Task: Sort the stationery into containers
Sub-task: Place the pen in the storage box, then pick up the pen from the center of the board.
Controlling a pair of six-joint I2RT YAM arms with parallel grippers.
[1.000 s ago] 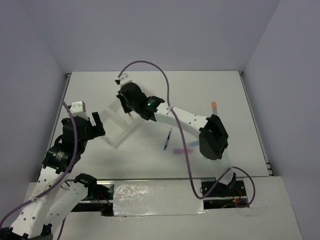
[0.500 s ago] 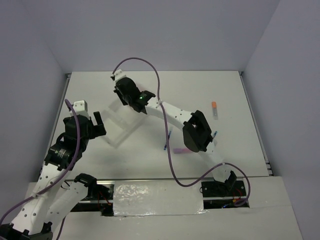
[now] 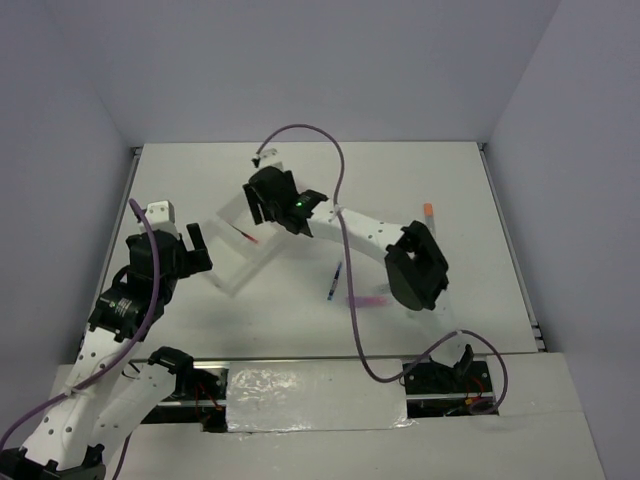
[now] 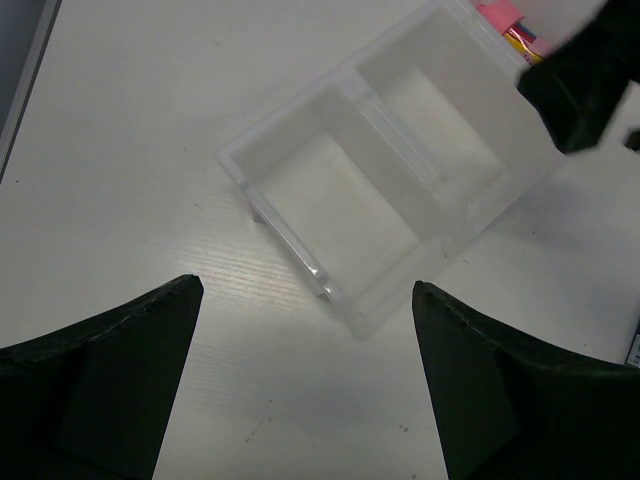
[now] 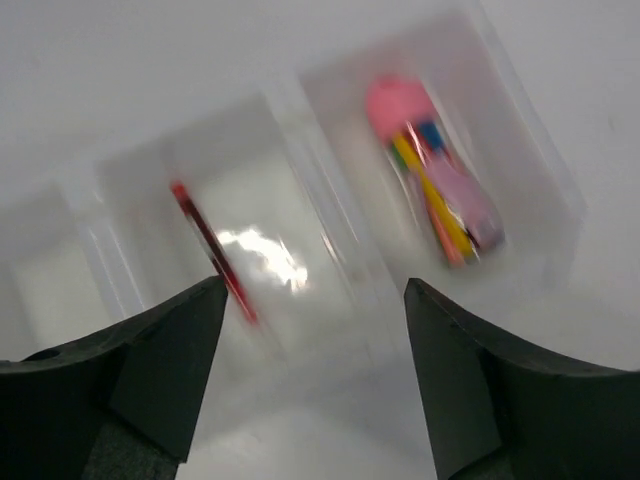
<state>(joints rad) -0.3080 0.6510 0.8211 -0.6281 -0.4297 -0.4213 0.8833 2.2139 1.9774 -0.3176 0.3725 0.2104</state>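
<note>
Right wrist view: red pen (image 5: 212, 252) in tray's (image 5: 320, 190) middle compartment; right gripper (image 5: 315, 286) spread, empty; blue pen (image 3: 334, 281), purple bar (image 3: 369, 299) left outside.

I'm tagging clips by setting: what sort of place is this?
Most likely a robot test cell in a lab: plain white walls enclose a white table, the left arm and right arm are bolted at its near edge, and a divided plastic tray lies out for sorting.
</note>
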